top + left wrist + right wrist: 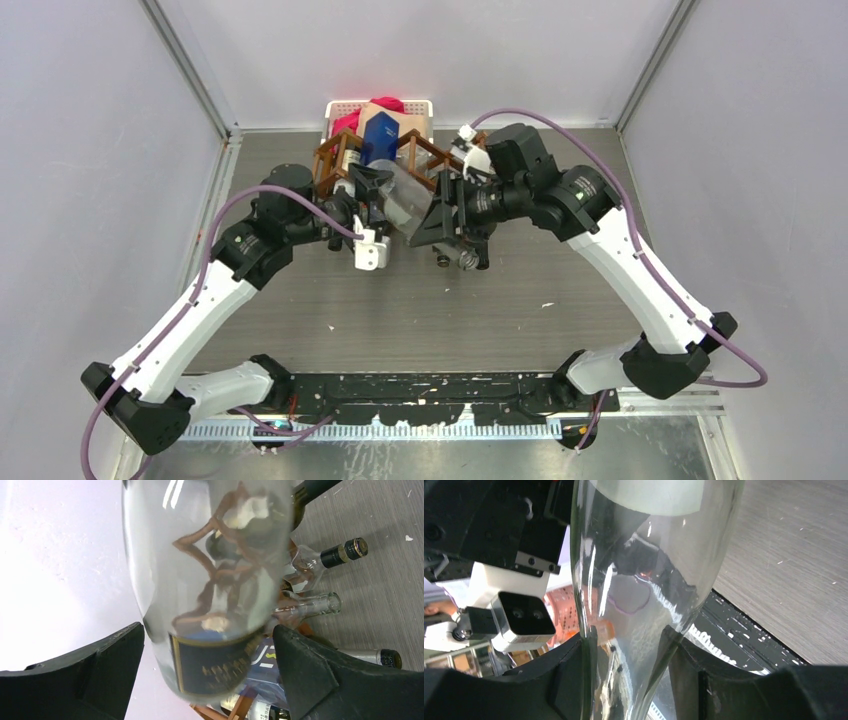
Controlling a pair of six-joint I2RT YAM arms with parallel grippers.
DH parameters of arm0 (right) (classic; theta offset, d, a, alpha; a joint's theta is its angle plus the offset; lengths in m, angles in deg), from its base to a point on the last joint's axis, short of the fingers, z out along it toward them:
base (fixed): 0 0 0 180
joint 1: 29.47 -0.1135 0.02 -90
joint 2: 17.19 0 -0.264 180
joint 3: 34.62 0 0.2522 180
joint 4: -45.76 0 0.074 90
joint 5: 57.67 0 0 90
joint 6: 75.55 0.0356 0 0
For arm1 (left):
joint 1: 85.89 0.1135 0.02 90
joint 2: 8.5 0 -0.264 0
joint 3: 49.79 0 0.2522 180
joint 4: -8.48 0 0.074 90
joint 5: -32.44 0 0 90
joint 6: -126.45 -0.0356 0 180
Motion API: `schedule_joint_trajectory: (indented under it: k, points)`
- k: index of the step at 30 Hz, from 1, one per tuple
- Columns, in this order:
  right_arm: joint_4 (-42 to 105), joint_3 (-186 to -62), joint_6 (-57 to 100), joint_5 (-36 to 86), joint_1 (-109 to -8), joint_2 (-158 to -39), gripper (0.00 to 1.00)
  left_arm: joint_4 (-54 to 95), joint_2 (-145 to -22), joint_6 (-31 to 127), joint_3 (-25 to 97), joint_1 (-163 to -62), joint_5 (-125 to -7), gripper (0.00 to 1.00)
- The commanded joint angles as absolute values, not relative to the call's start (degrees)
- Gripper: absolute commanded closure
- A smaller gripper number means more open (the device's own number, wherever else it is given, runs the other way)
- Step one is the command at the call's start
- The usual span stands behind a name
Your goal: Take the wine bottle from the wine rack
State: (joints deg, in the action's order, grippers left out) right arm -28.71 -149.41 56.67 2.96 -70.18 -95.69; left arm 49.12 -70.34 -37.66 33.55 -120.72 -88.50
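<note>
Glass wine bottle [649, 580] looks slippery and fragile: right gripper [631, 665] pinches its tapering shoulder, left gripper [209, 635] spread wide, flanking the body.

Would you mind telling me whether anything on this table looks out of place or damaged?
Nothing looks spilled or broken. Small white flecks lie scattered on the grey table, and the black strip along its near edge shows white scuffs in many spots.

White basket [427, 104] at back wall, red cloth [386, 103], blue box [379, 136], grey wood-grain table [450, 310]
</note>
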Motion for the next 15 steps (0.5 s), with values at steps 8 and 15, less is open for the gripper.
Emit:
schedule_joint_trajectory:
  k: [8,15]
  points:
    - [-17.35,-159.18,49.79,-3.61,-79.22,-96.47,0.99,52.88,-67.54,-38.95,32.67,-123.4,-86.73,0.0]
    - [-20.34,-159.16,47.3,-0.96,-80.36,-97.17,0.96,50.3,-66.53,-33.68,32.28,-123.77,-84.76,0.39]
